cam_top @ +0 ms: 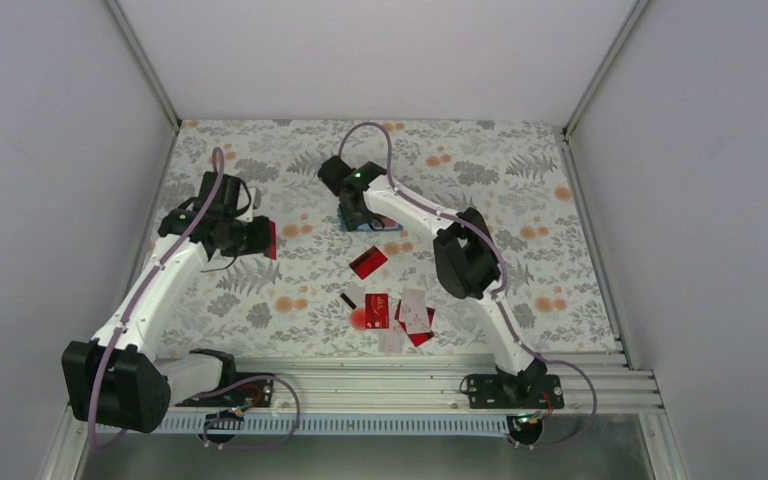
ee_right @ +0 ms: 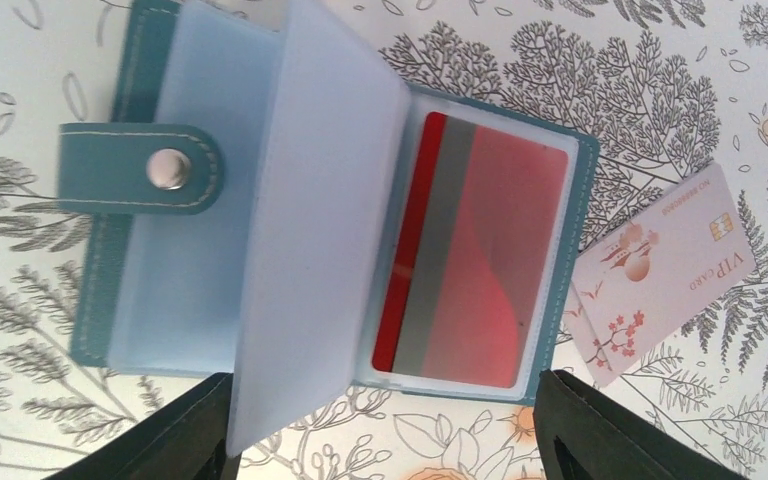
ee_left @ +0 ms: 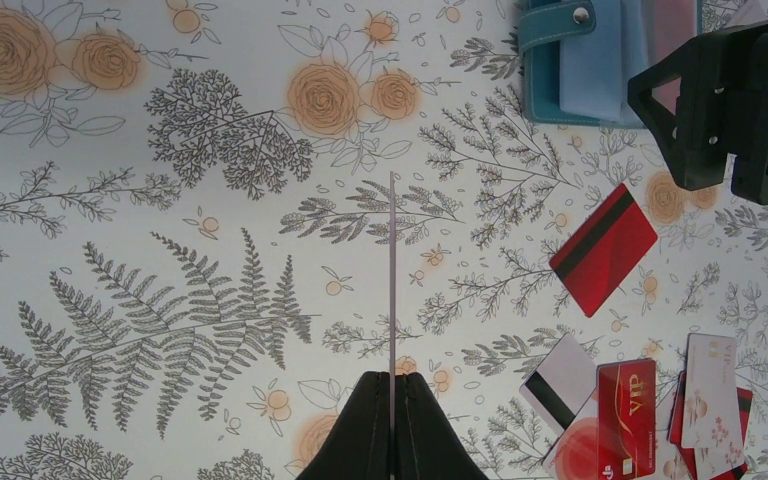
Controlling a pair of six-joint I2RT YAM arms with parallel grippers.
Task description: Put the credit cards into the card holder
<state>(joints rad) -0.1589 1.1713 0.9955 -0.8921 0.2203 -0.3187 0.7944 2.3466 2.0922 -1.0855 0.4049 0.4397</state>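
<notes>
Lying under spread right gripper (ee_right: 385,432) — card holder (ee_right: 330,200).

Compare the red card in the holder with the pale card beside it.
The red card sits inside the holder's clear sleeve; the pale card lies on the table outside it. The red card shows its grey stripe, the pale card its chip and flower print. Both are flat rectangles of similar size.

Stitched leatherette card holder (ee_right: 110,180), glossy plastic credit cards (ee_left: 605,250)
</notes>
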